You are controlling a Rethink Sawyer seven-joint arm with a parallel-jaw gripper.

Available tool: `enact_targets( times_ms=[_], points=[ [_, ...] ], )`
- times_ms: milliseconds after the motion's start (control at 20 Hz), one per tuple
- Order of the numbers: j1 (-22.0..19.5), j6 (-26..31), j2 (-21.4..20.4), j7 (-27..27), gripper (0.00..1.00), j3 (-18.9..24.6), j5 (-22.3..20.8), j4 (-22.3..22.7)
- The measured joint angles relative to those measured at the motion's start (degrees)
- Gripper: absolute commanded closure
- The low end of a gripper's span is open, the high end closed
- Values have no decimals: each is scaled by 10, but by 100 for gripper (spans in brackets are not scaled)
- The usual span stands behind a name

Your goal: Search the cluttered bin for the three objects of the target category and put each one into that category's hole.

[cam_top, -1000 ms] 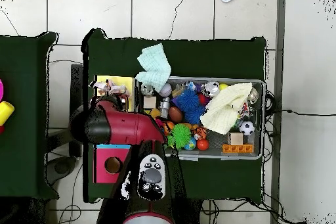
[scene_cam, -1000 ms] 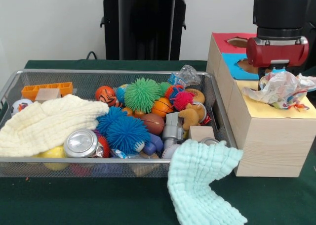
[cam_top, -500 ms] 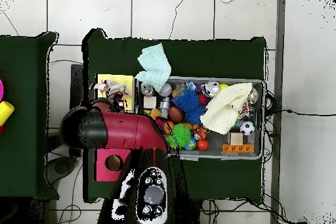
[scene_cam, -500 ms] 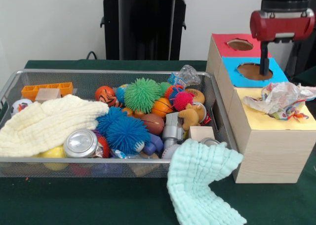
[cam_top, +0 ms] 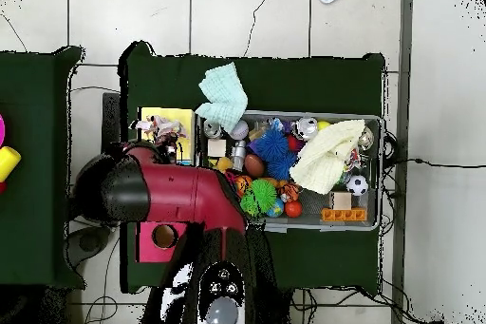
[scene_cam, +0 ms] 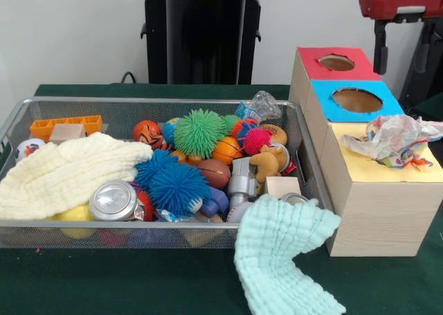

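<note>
One crumpled wrapper (scene_cam: 394, 136) is lying on the box's yellow top (scene_cam: 387, 164), over or beside its hole and not clearly in, while the gripper (scene_cam: 399, 25) is hanging above the box, open and empty, and the bin (scene_cam: 41, 107) is sitting full at the counter's middle.
</note>
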Motion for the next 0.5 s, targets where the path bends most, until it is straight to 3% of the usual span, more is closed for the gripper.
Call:
enact_targets(
  times_ms=[250,500],
  points=[
    [-8,0,0,0,0,0,-11,0],
    [-43,-5,9,0,0,2,-42,2]
  ],
)
